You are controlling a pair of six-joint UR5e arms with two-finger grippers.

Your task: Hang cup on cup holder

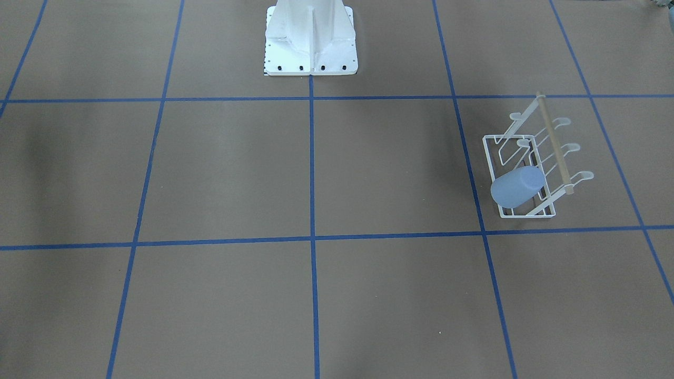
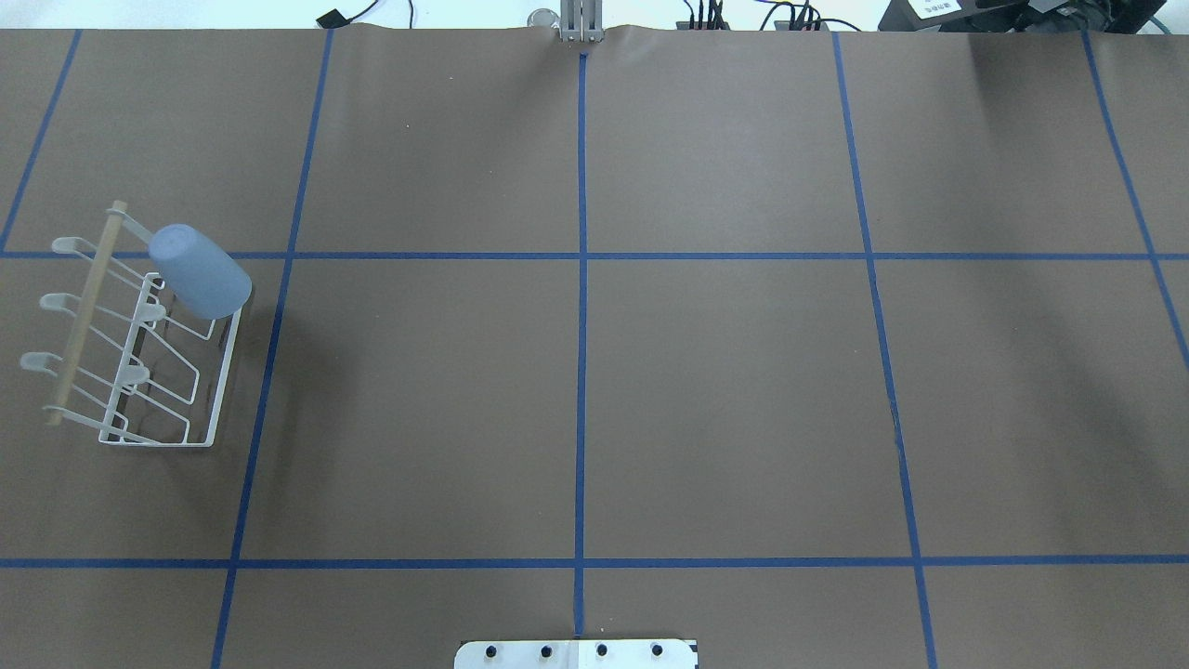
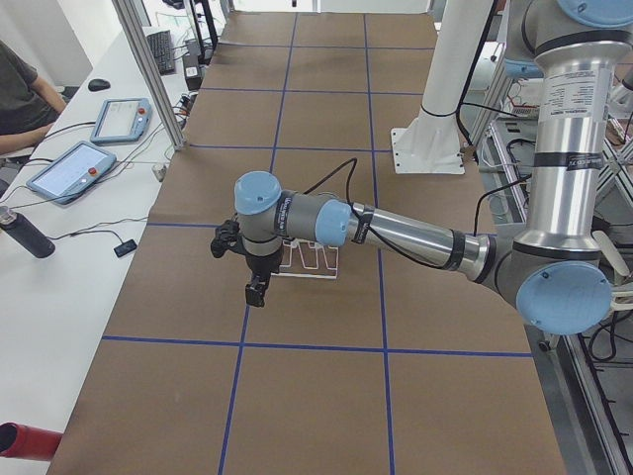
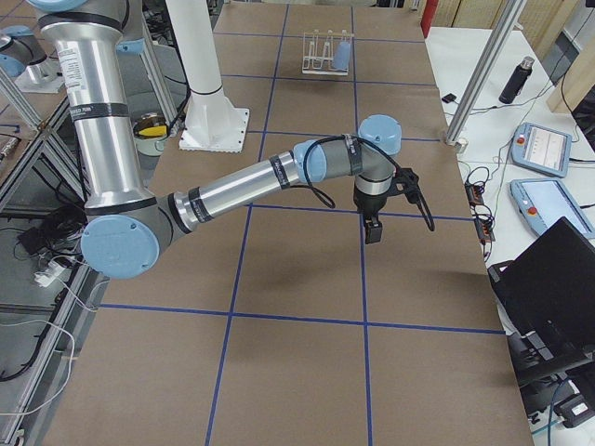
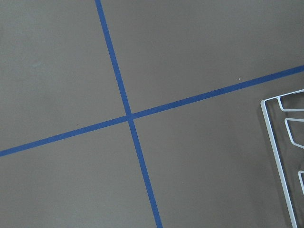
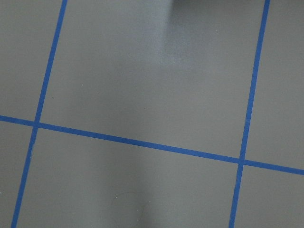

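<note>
- The pale blue, tapered plastic cup [image 1: 517, 187] sits tilted on the white wire cup holder [image 1: 526, 216], at the right of the front-facing frame. It is at the end of the rack nearest the bottom of the picture.
- From overhead, the cup [image 2: 200, 271] is at the far left of the frame, on the rack's [image 2: 158, 444] upper end. It sits just right of the tan wooden rod [image 2: 86, 307].
- The cup covers whatever prong is beneath it, and the other rounded prongs are bare.
- The left gripper [image 3: 255, 295] hangs over the brown paper-covered table [image 1: 237, 173] at the centre of the left-side view, pointing down, with the rack just behind it. This view does not show whether its fingers are apart or together.
- The right gripper [image 4: 372, 229] hangs right of centre in the right-side view. It is well apart from the rack and cup [image 4: 342, 54] at the top of that frame. I cannot tell its finger state either.
- The left wrist view shows blue tape lines [image 5: 128, 118] crossing, and a corner of the rack's wire base [image 5: 275, 142] at the right edge.
- The right wrist view shows only table and tape.
- The white robot pedestal [image 1: 310, 42] stands at the top centre of the front-facing frame.
</note>
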